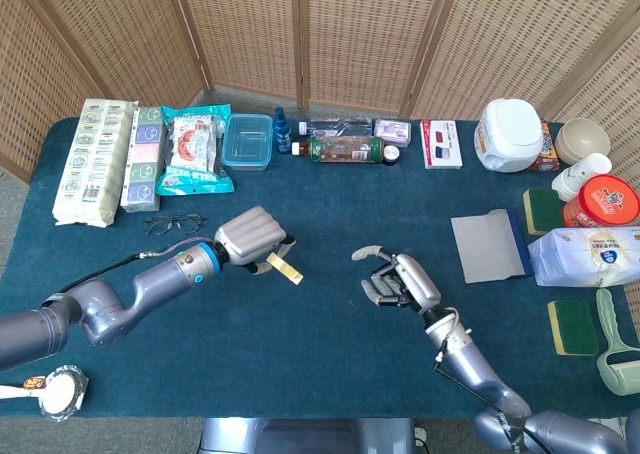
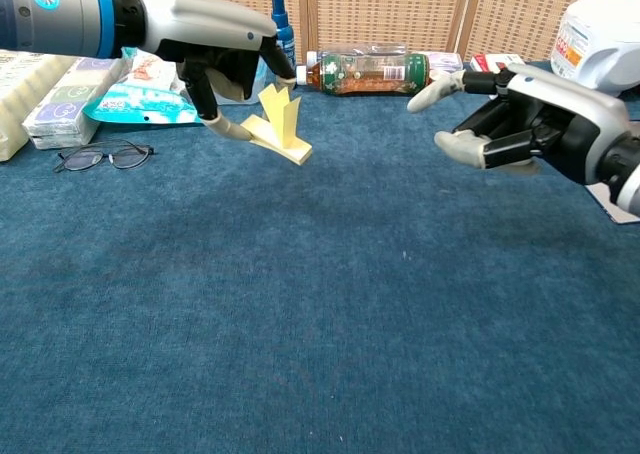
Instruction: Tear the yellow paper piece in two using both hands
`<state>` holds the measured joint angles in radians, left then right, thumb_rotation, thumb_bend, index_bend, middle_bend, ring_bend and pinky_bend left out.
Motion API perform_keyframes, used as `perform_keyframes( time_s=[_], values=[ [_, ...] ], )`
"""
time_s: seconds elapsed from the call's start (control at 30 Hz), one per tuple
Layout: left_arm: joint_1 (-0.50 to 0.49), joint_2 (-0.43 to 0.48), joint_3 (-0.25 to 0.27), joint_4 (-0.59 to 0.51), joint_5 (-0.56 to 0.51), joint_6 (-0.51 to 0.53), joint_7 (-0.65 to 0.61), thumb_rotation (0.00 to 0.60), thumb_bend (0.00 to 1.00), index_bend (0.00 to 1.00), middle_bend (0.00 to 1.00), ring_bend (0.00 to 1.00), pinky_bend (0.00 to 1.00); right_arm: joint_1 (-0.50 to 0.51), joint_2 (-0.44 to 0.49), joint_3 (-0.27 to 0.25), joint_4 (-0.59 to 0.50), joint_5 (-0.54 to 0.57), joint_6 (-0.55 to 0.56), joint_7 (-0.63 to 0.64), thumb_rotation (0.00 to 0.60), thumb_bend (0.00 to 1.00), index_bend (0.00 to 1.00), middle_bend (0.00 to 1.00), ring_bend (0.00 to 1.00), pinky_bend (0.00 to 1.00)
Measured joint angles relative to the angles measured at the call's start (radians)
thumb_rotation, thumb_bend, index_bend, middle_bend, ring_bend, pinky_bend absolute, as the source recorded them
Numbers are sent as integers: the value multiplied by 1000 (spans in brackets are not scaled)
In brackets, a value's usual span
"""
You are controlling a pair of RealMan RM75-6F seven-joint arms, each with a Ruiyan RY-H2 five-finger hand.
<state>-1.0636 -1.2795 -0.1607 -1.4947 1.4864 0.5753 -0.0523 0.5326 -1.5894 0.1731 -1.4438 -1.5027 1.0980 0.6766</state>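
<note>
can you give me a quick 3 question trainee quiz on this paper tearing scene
1. True or false: the right hand already touches the yellow paper.
2. Which hand holds the yellow paper? A) left hand B) right hand C) both
3. Fill in: on the table near the left arm, in front of the snack packs, lies a pair of ____.

Key
1. False: open table shows between the right hand and the paper.
2. A: the left hand pinches it, lifted off the table.
3. Glasses.
</note>
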Motion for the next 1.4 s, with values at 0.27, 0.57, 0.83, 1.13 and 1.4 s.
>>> perform_keyframes(
  time_s=[0.27,0.57,0.83,1.13,1.4],
  values=[
    [-17,-18,6,-3,-25,-9,18,600,346,679,1000,1000,1000,13,-35,-4,13,7,1,9,600,461,380,973,1000,1000],
    [-27,-34,19,0,-45,-12,34,600,345,679,1000,1000,1000,37,-58,-3,2,6,-6,-2,600,458,334,970,1000,1000],
    [-36,-44,30,3,-51,-9,32,600,346,679,1000,1000,1000,72,-73,2,-28,19,-42,-40,600,457,314,967,1000,1000],
    [-44,-51,38,10,-50,-3,27,600,345,679,1000,1000,1000,88,-81,5,-45,39,-55,-72,600,456,310,965,1000,1000],
    [-51,-68,45,19,-51,-1,18,600,345,679,1000,1000,1000,104,-89,8,-56,52,-69,-101,600,457,308,965,1000,1000]
  ],
)
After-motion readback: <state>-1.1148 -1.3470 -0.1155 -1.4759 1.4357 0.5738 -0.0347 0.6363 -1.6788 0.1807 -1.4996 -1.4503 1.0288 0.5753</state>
